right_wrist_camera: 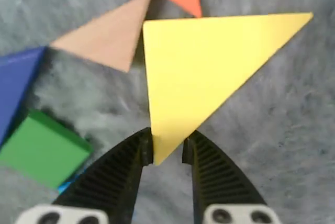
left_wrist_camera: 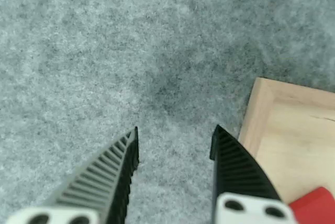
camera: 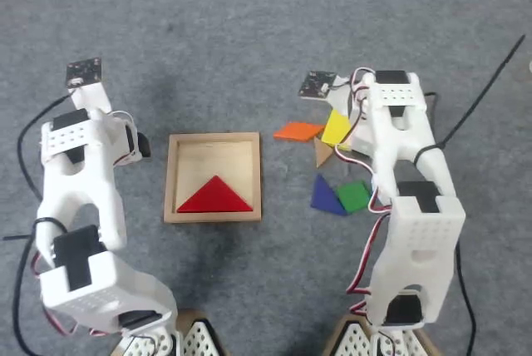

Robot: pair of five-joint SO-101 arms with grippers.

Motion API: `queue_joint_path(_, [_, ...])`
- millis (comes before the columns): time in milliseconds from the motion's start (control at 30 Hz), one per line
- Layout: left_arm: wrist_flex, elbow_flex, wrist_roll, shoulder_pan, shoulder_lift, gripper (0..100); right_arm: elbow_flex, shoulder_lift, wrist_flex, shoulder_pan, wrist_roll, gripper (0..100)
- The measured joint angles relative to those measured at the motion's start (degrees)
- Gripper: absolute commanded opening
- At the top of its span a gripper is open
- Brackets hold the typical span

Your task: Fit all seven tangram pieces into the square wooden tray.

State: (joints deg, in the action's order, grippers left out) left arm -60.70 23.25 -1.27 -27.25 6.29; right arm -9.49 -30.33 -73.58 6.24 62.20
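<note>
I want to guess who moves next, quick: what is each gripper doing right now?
Left gripper: open, holding nothing.
Right gripper: closed on a corner of the flat yellow triangle piece.

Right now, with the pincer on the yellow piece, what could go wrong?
1. The right pincer holds the yellow triangle only by one corner, so it may swivel or slip out.
2. The tan triangle lies close beside it; a drag could shove it.
3. The left pincer hangs open by a corner of the tray and might block the way in.
</note>
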Motion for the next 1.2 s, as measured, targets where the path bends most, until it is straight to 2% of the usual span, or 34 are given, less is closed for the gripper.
queue_joint_path(100, [0.0, 0.0, 0.0, 0.0, 0.0, 22, 0.0, 0.3, -1.2, 0.1, -4.0, 18.6])
queue_joint_path(200, [0.0, 0.0, 0.0, 0.0, 0.0, 22, 0.0, 0.4, -3.9, -3.3, -5.5, 9.3])
queue_joint_path(267, [0.0, 0.0, 0.0, 0.0, 0.0, 22, 0.0, 0.4, -4.7, -6.0, -5.8, 6.9])
queue_joint_path(400, [0.0, 0.0, 0.0, 0.0, 0.0, 22, 0.1, 0.4, -4.2, -9.9, -9.2, 15.9])
queue_joint_path(500, [0.0, 0.0, 0.0, 0.0, 0.0, 22, 0.1, 0.4, -0.3, -7.6, -16.3, 25.3])
queue_joint_path(700, [0.0, 0.0, 0.0, 0.0, 0.0, 22, 0.1, 0.4, 7.4, 3.4, -31.3, 39.8])
queue_joint_path(867, [0.0, 0.0, 0.0, 0.0, 0.0, 22, 0.1, 0.4, 10.5, 4.7, -40.6, 38.0])
queue_joint_path(1200, [0.0, 0.0, 0.0, 0.0, 0.0, 22, -0.1, -2.3, 14.3, 5.7, -44.7, 36.2])
